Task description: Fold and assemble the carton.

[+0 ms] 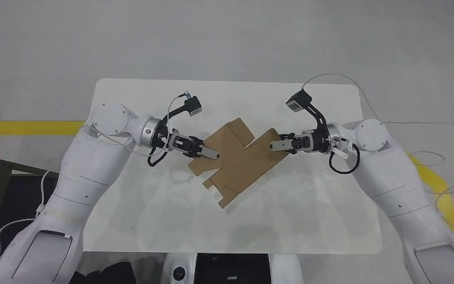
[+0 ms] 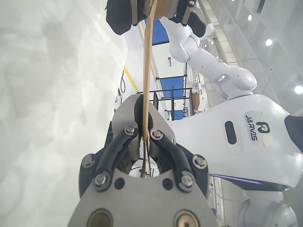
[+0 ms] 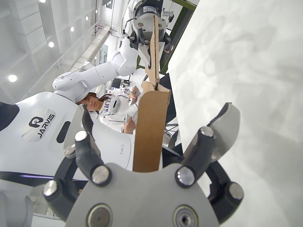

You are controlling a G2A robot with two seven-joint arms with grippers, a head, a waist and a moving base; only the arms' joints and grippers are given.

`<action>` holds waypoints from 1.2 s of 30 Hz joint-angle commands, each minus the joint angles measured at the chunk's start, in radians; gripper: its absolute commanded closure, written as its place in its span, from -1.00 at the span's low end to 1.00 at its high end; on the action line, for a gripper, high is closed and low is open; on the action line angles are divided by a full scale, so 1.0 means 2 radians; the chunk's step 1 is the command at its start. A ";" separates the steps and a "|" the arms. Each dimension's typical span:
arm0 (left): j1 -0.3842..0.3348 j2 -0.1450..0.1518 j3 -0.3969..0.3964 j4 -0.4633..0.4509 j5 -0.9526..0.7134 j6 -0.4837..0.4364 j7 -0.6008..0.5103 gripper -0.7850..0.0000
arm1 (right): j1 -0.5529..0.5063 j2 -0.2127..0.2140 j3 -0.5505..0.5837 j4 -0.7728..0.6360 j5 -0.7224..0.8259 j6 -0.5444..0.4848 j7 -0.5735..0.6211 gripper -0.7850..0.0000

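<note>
2 ends of the flat carton (image 1: 237, 160): left gripper (image 1: 212, 153) clamps the left, right gripper (image 1: 274, 146) gapes around the right.

The top view looks down from well above the carton (image 1: 241, 160) and the table (image 1: 128, 213). Each wrist view sits close against the carton, facing along its thin edge toward its far end. All three share the carton.
</note>
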 commanded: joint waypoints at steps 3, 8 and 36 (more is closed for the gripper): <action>-0.003 0.003 0.007 0.004 0.001 -0.003 0.000 1.00 | 0.005 0.004 -0.008 -0.002 0.002 -0.001 -0.001 -1.00; -0.006 0.005 0.012 0.006 -0.001 -0.005 0.000 1.00 | 0.012 0.011 -0.023 -0.015 -0.005 0.005 0.005 -1.00; -0.010 0.013 0.022 0.012 -0.015 0.001 0.000 1.00 | 0.039 0.042 -0.101 -0.015 0.004 -0.027 -0.027 1.00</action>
